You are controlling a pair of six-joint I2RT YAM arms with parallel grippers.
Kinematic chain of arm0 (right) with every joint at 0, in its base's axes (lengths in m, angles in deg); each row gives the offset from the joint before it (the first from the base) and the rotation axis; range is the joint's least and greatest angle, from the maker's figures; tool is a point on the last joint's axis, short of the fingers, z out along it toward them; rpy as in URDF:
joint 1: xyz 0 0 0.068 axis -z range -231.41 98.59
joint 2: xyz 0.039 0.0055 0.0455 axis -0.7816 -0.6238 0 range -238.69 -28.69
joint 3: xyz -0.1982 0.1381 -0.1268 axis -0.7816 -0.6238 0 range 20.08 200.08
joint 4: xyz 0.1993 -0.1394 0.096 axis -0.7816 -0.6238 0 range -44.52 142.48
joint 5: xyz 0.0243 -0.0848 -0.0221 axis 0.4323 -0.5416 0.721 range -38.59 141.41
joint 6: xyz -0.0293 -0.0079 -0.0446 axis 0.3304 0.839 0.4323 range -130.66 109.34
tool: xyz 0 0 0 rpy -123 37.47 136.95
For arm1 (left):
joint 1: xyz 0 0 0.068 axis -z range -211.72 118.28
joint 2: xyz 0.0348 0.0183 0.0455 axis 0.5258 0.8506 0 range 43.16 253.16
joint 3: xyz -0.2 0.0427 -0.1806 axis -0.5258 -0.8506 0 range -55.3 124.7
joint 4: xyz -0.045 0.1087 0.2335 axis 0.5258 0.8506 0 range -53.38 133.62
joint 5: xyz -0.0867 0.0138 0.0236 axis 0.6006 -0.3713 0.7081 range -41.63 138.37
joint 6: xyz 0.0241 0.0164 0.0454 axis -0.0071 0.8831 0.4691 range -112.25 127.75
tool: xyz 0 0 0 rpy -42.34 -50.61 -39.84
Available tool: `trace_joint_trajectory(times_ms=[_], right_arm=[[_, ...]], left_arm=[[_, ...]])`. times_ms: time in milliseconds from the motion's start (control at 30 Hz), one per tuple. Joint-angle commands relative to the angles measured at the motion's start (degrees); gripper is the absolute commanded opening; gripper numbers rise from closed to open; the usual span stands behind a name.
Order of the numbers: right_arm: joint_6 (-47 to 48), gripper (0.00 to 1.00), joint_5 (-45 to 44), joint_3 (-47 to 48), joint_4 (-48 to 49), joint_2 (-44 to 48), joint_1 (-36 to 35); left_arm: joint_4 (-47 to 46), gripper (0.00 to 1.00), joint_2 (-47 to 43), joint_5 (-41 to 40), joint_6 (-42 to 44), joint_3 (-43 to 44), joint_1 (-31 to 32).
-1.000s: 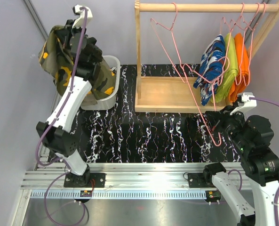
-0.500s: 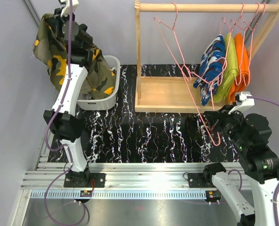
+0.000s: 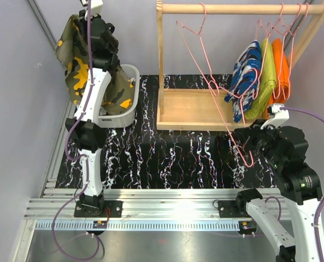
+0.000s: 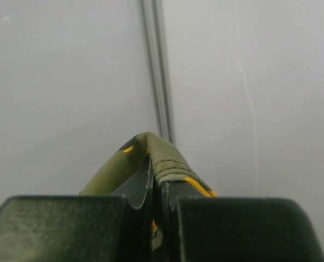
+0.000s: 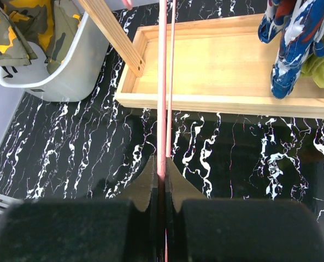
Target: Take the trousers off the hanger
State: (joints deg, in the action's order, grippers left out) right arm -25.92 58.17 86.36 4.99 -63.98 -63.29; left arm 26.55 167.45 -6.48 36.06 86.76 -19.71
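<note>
Left gripper [image 4: 157, 183], clamped on the camo trousers [image 3: 74, 71], is holding them high above the bin [image 3: 121, 117]. Right gripper [image 5: 162, 174] is pinching the bare hanger [image 5: 163, 82], which is hooked on the rail [image 3: 233, 8]. Step in hand: binning the camo pair. The next move calls for lowering it, then releasing. Blue trousers [image 3: 246, 76] are hanging near the rail's right end, not yet removed.
</note>
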Motion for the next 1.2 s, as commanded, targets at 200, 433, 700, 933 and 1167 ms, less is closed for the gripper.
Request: trace_joint_trajectory(times_ms=[200, 433, 700, 933, 1167], right_arm=[[0.24, 0.00, 1.75, -0.62, 1.34, -0.40, 0.19], [-0.82, 0.00, 3.96, -2.65, 2.92, -0.05, 0.19], [-0.99, 0.00, 4.40, -2.92, 2.84, 0.48, 0.19], [-1.34, 0.00, 5.63, -3.70, 3.10, 1.62, 0.19], [-1.96, 0.00, 7.82, -4.23, 3.80, 2.50, 0.19]], left_arm=[[1.03, 0.00, -1.41, 3.62, -10.65, 12.80, 0.38], [9.87, 0.00, -3.53, 4.13, -23.88, 11.57, -2.60], [11.89, 0.00, -5.30, 10.90, -35.08, 7.25, 4.07], [5.07, 0.00, -7.39, 16.43, -39.82, -2.65, 5.65], [-6.54, 0.00, -11.87, 16.71, -33.68, -18.12, 4.69]])
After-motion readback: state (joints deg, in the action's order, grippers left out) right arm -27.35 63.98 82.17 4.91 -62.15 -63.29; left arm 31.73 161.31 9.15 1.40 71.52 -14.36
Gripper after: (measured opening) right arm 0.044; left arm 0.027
